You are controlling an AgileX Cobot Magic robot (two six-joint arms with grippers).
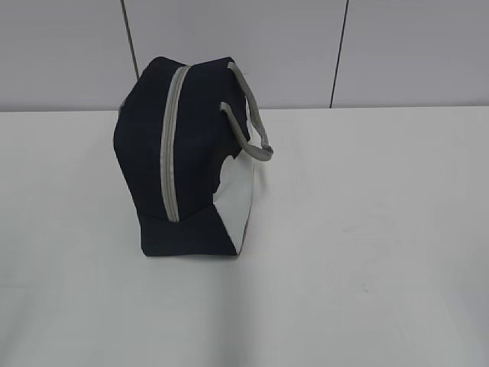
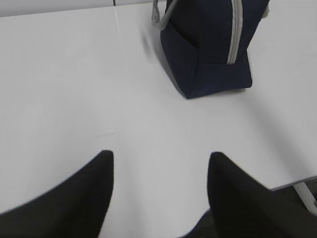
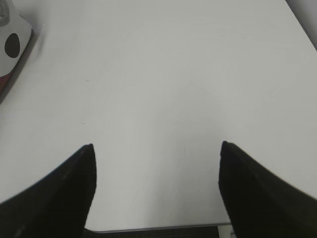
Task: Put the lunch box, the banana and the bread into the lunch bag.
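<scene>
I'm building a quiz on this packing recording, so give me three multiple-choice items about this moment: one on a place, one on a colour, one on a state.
1. Where does the lunch bag stand on the table in the exterior view?
A. left of the middle
B. at the far right edge
C. hanging off the front edge

2. What colour is the bag's zipper?
A. red
B. grey
C. yellow

3. How do the left gripper and right gripper stand?
A. both shut on food
B. one shut on the handles
C. both open, holding nothing

Answers:
1. A, since the bag sits left of centre with bare table to its right.
2. B, since a grey strip runs over the navy fabric, matching the grey handles.
3. C, since each wrist view shows wide-apart fingers with only table between them.
</scene>
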